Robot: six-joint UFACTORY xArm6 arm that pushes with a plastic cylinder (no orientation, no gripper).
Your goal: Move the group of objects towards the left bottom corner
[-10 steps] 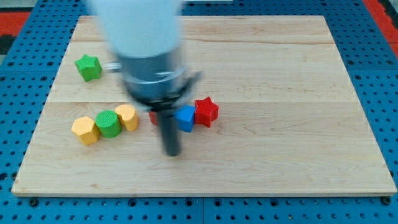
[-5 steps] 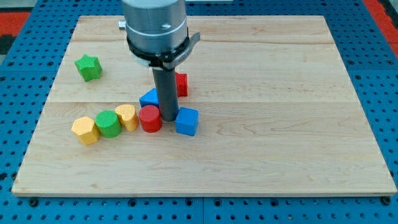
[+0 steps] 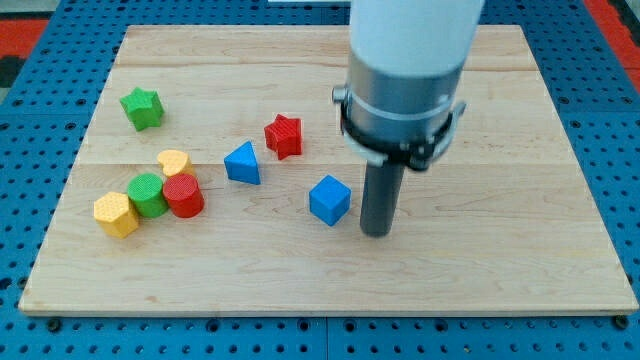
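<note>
My tip (image 3: pixel 377 232) rests on the board just right of the blue cube (image 3: pixel 329 200), a small gap between them. A blue triangular block (image 3: pixel 242 163) and a red star (image 3: pixel 284 136) lie up and left of the cube. At the lower left a yellow hexagon (image 3: pixel 116 214), a green cylinder (image 3: pixel 148 194), a red cylinder (image 3: pixel 183 195) and a yellow heart (image 3: pixel 173 162) sit packed together. A green star (image 3: pixel 142 108) lies alone at the upper left.
The wooden board (image 3: pixel 480 260) lies on a blue pegboard surface. The arm's grey and white body (image 3: pixel 405 80) hangs over the board's upper middle right and hides part of it.
My tip has moved from between the red cylinder and blue cube to the cube's right. The red cylinder, green cylinder and yellow blocks have shifted left; the cube moved slightly right.
</note>
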